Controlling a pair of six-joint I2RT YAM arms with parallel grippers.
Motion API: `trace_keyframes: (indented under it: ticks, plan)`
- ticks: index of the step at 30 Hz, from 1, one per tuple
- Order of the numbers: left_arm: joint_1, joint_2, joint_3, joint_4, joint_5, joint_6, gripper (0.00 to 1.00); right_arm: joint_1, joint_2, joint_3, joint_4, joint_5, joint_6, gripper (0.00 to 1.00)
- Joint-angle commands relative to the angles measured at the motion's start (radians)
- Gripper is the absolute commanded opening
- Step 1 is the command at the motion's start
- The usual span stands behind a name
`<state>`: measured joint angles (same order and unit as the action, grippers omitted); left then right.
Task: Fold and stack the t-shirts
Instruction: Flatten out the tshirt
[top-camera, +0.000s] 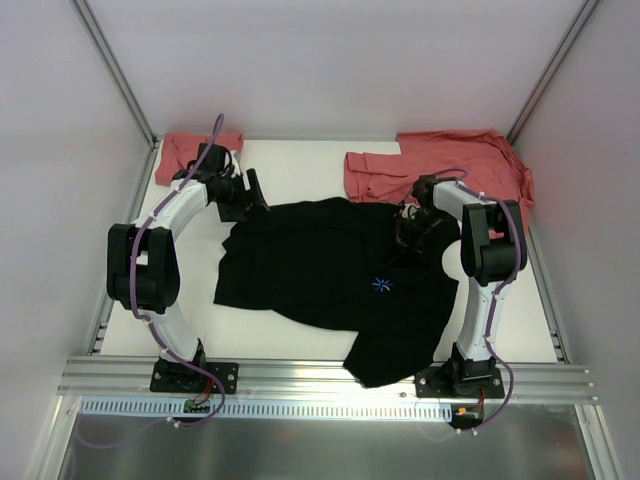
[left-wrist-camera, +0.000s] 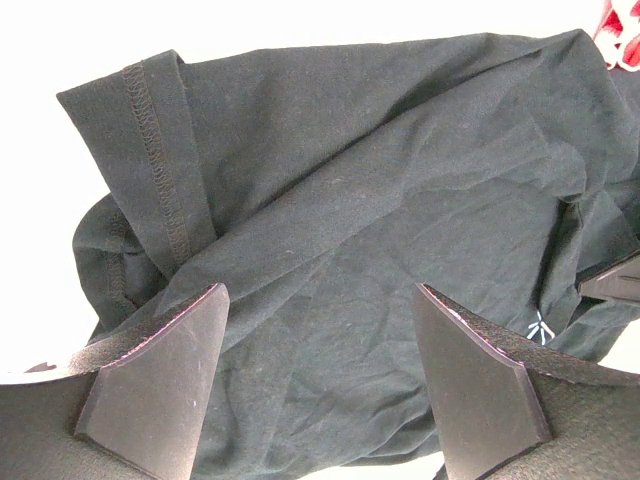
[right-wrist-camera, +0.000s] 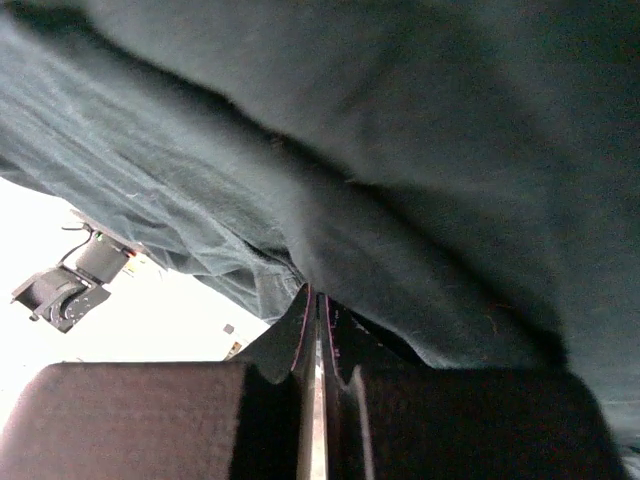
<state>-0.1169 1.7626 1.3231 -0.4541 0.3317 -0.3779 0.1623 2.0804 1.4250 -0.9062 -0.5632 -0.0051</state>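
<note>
Black t-shirt (top-camera: 320, 270) lies rumpled and unfolded at the middle of the table (top-camera: 300, 165), right gripper (right-wrist-camera: 318, 300) clamped shut on a raised fold (presumably to spread it flat), left gripper (left-wrist-camera: 318, 295) spread wide above the bottom hem, holding nothing.

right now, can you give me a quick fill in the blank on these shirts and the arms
The middle shirt is ____.
On the right arm the jaws are ____ on it.
On the left arm the jaws stand ____.
The far right shirt is ____.
Missing: black; shut; open; red.
</note>
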Motion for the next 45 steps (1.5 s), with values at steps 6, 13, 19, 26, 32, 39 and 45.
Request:
trace_keyframes:
  ticks: [6, 13, 19, 26, 32, 39, 45]
  plan:
    - [0.002, -0.060, -0.012, -0.003, -0.005, 0.008, 0.75, 0.055, -0.102, 0.064, -0.072, -0.092, -0.015, 0.00]
    - [0.002, -0.074, -0.032, 0.002, -0.005, 0.005, 0.75, 0.115, -0.072, 0.149, -0.151, -0.164, -0.045, 0.00]
    - [0.002, -0.077, -0.032, -0.005, -0.008, 0.010, 0.75, 0.170, -0.033, 0.143, -0.181, -0.219, -0.072, 0.00]
    - [0.002, -0.077, -0.036, -0.014, -0.002, 0.010, 0.74, 0.238, -0.028, 0.137, -0.192, -0.250, -0.108, 1.00]
    - [0.002, -0.072, -0.028, -0.006, 0.003, 0.008, 0.74, 0.200, -0.195, 0.033, -0.133, -0.062, -0.085, 1.00]
    - [0.002, -0.077, 0.025, -0.006, 0.009, 0.014, 0.74, 0.054, -0.446, -0.239, -0.057, 0.034, -0.044, 0.99]
    - [0.002, -0.080, 0.033, -0.003, 0.012, 0.020, 0.74, 0.005, -0.488, -0.333, -0.016, 0.049, -0.041, 0.94]
